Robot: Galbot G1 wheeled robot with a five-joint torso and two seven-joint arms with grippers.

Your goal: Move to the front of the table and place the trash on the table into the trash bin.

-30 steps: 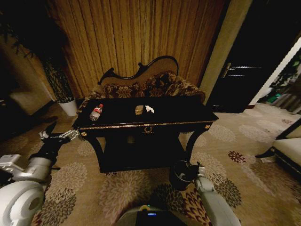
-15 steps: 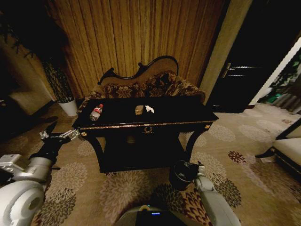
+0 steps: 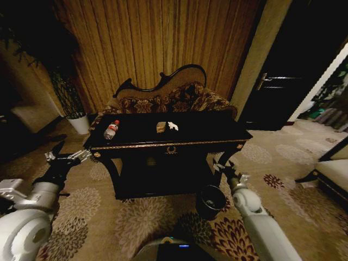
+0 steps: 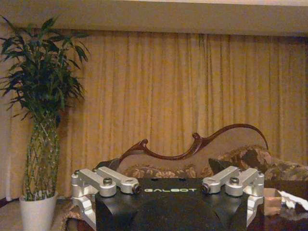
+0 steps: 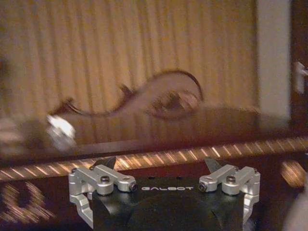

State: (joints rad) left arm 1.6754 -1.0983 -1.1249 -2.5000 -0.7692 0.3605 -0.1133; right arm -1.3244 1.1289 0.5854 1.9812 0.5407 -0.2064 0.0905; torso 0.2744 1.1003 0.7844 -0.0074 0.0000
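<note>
1. Two grippers are up, and both have their fingers spread wide with nothing in them.
2. The right gripper (image 3: 227,167) is raised in the air by the front right leg of the table, just above the bin.
3. The left gripper (image 3: 61,155) hangs off the left front corner of the table, not touching it.
4. The small round dark brown trash bin (image 3: 210,201) with a black rim stands on the flowered carpet (image 3: 136,217), close to the table's front right leg.
5. The large shiny black wooden table (image 3: 206,130) has a gold line along its edge and a gold mark in the middle of the front.
6. On the left part of the top lies a clear plastic bottle with a red cap (image 3: 111,130), on its side.
7. Near the middle of the top sits a small tan block (image 3: 160,127), with white crumpled paper (image 3: 173,126) just beside it.
8. Behind the table is a patterned sofa with a curvy dark wooden back (image 3: 163,98).
9. A tall green plant in a white pot (image 3: 79,123) stands far to the left.
</note>
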